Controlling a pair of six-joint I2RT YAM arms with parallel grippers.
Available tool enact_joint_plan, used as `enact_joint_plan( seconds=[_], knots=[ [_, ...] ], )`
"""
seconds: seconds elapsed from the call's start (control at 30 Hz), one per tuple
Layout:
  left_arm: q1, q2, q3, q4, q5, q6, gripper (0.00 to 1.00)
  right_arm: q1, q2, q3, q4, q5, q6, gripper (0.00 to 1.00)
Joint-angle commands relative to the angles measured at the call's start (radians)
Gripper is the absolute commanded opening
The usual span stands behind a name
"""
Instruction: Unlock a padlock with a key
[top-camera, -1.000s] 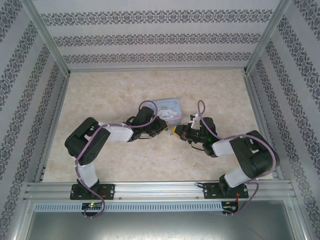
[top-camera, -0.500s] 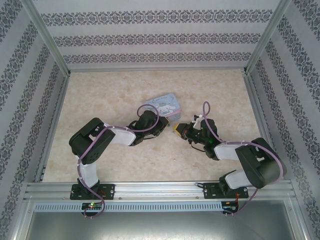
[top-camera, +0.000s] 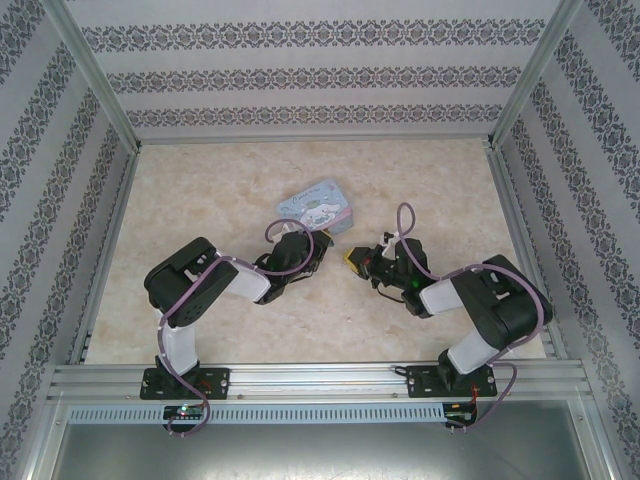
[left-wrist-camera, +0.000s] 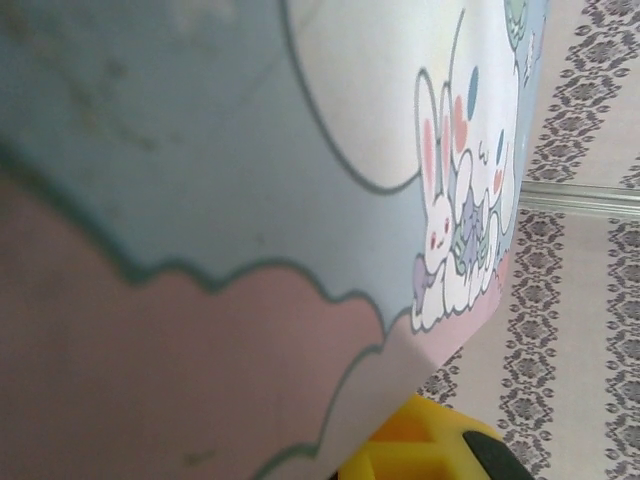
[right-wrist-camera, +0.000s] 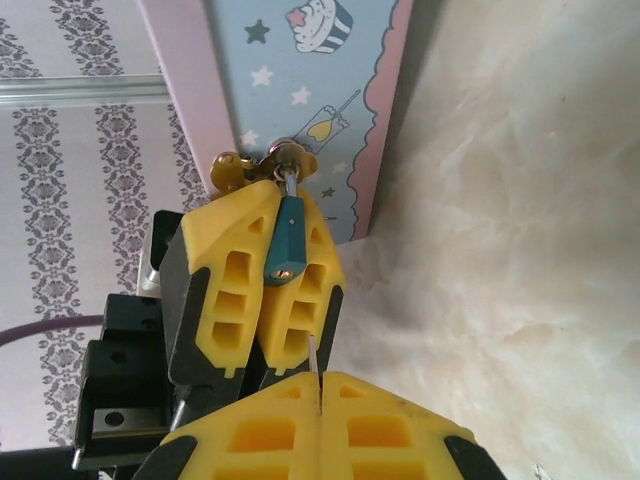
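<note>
Right wrist view: the key (right-wrist-camera: 316, 360) is pinched in the closed right hand (right-wrist-camera: 318, 385), blade aimed at the padlock (right-wrist-camera: 285, 240) just ahead. The padlock is clamped by the left hand (right-wrist-camera: 272, 215) beside the tin box (right-wrist-camera: 300, 90), long axis nearly in line, keyhole slightly offset.

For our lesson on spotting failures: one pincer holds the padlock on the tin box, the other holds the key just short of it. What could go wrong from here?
1. The key is a thin sliver pinched in the right pincer and sits to one side of the keyhole in the padlock; pushing in may miss or twist it.
2. The left pincer grips the padlock, which hangs from the clasp of the tin box; tugging could drag the box.
</note>
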Motion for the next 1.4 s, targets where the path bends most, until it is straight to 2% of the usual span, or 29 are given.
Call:
enact_joint_plan(
  seconds=[0.0,0.4,0.87,1.37],
  knots=[
    [-0.018,0.014,-0.014,0.113,-0.034,-0.059,0.00,0.016,0.047,0.020,0.139,-0.008,0.048,0.00],
    [-0.031,0.012,-0.019,0.124,-0.053,-0.076,0.00,0.036,0.149,0.060,0.310,0.015,0.133,0.00],
    [-0.035,0.013,-0.018,0.133,-0.062,-0.083,0.00,0.038,0.210,0.063,0.372,0.030,0.166,0.00],
    [-0.035,0.016,-0.015,0.127,-0.064,-0.085,0.00,0.042,0.195,0.033,0.372,0.045,0.157,0.00]
  ],
)
